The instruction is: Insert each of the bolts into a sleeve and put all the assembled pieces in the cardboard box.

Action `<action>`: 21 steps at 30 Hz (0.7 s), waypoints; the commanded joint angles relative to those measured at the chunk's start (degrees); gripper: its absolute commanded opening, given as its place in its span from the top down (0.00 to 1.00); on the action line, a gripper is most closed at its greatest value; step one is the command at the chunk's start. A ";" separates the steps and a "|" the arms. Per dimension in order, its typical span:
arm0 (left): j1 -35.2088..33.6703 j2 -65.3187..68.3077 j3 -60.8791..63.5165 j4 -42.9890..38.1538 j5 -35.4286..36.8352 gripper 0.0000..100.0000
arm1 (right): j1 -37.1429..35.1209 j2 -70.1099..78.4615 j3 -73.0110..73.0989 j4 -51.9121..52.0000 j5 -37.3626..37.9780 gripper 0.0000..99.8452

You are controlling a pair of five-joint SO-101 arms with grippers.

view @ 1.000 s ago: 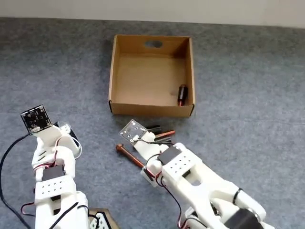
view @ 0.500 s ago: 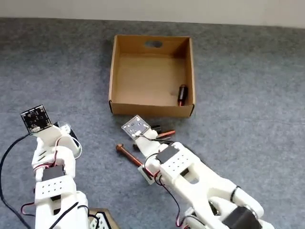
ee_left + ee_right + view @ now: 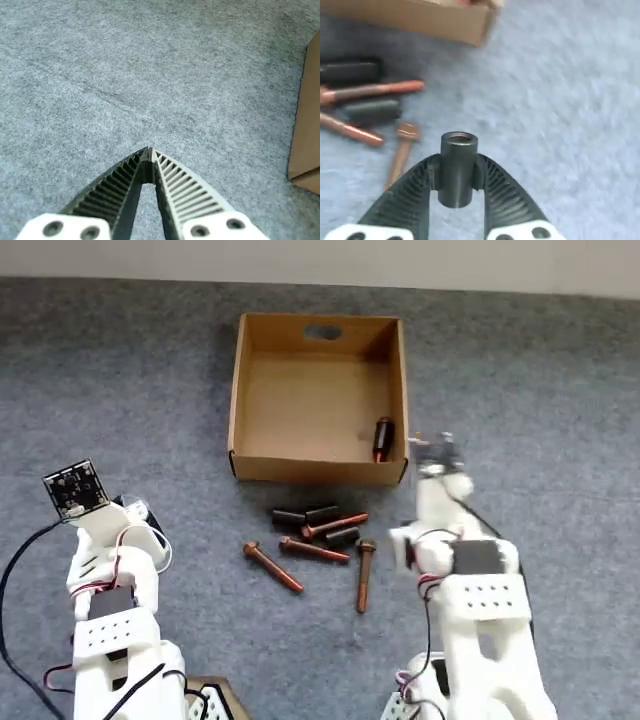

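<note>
My right claw is clamped round a black sleeve. It grips the middle, with the open bore turned toward my wrist, above the grey counter just off a corner of the cardboard box. I judge the sleeve light, rigid and smooth, apt to twist between ribbed jaws, so mid-body is the right hold and leaves the bore free. The loose bolts lie with other sleeves in front of the box. Slim and stiff, they would roll, so take one by the shank near its head. One dark piece lies in the box, probably assembled. My left claw is pinched closed on nothing, over the counter, apart from the parts. I can read no writing on any of it.
</note>
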 commanded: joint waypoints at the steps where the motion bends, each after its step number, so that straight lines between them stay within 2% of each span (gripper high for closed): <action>1: 0.92 -1.01 -2.33 -1.05 0.26 0.98 | 4.53 3.65 0.04 -0.13 0.62 0.99; 8: 0.92 -1.01 -2.24 -1.05 0.26 0.98 | 4.62 21.05 -3.56 0.22 0.62 0.98; 11: 0.92 -1.01 -2.24 -1.05 0.26 0.98 | 4.62 26.15 -5.76 0.40 0.62 0.91; 13: 0.92 -1.01 -2.24 -1.05 0.26 0.98 | 4.62 28.35 -6.73 0.66 0.62 0.88; 18: 0.92 -1.01 -2.24 -1.05 0.18 0.98 | 4.53 29.93 -7.43 0.31 0.88 0.87; 21: 0.92 -1.01 -2.24 -1.05 0.18 0.98 | 4.53 30.20 -7.43 0.22 4.22 0.87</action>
